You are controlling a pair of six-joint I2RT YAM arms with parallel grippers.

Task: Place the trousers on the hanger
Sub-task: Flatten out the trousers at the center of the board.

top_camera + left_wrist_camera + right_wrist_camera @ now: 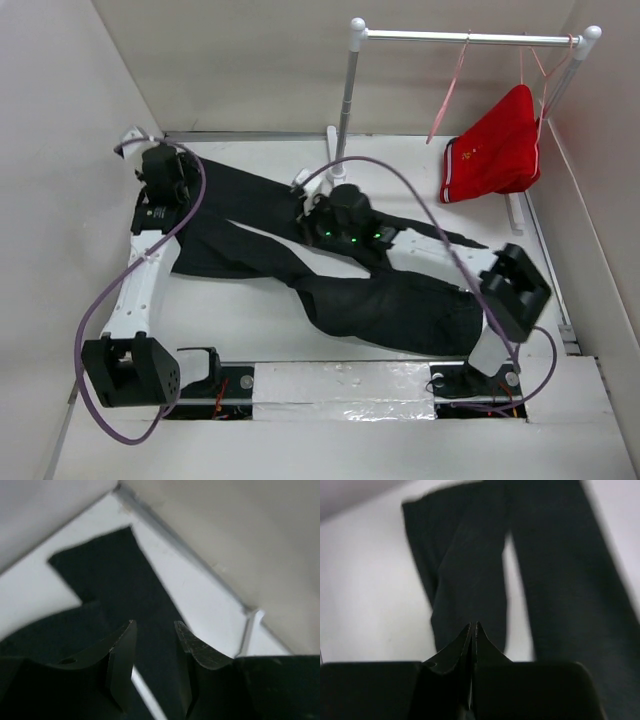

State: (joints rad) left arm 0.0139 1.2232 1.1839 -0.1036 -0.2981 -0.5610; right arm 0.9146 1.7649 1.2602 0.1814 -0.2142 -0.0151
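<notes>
The black trousers (pixel 385 305) lie flat across the table, waist end at the near right, two legs running to the far left. The thin pale-pink hanger (pixel 447 95) hangs from the rod at the back, apart from both arms. My left gripper (pixel 155 625) is at the far left corner, open high above a trouser leg (pixel 115 575), with a thin pale strip showing between its fingers. My right gripper (pixel 474 624) is shut over the middle of the legs (pixel 470 570), and no cloth shows between its tips. The right wrist (pixel 345 220) sits mid-table.
A white rack (pixel 350 90) stands at the back, its rod reaching right. Red shorts with white trim (pixel 495 150) hang at its right end. Walls close in on the left, back and right. Purple cables (pixel 100 310) loop beside both arms.
</notes>
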